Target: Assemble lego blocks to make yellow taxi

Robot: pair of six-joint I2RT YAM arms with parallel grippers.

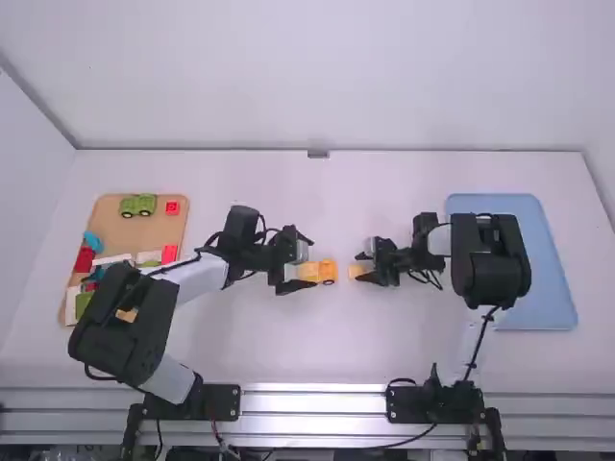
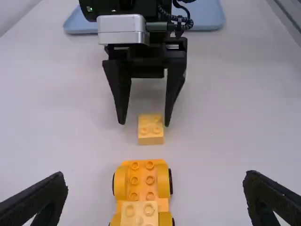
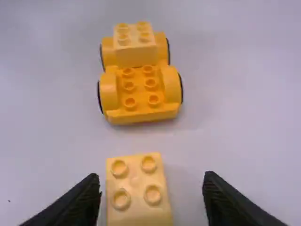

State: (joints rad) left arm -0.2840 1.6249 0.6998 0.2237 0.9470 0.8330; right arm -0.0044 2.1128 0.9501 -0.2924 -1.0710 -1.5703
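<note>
My left gripper [image 1: 296, 259] stands open above the rear of the orange-yellow wheeled base [image 1: 328, 272]. In the left wrist view my left gripper [image 2: 155, 195] has wide-apart fingers, and the base [image 2: 142, 181] carries a pale yellow block [image 2: 139, 214] at its near end. Right of the base, a loose yellow block [image 1: 359, 271] lies on the table at my right gripper [image 1: 370, 266]. In the right wrist view the open right gripper [image 3: 153, 197] straddles that loose block [image 3: 137, 188] with gaps at both sides; the wheeled base [image 3: 141, 92] with its mounted block [image 3: 135, 47] stands beyond it.
A wooden tray [image 1: 144, 235] at the left holds a green vehicle piece [image 1: 137, 206], red blocks [image 1: 172, 207] and several other parts, partly under the left arm. A blue tray [image 1: 554, 279] lies at the right, partly behind the right arm. White table [image 1: 288, 346] surrounds the work.
</note>
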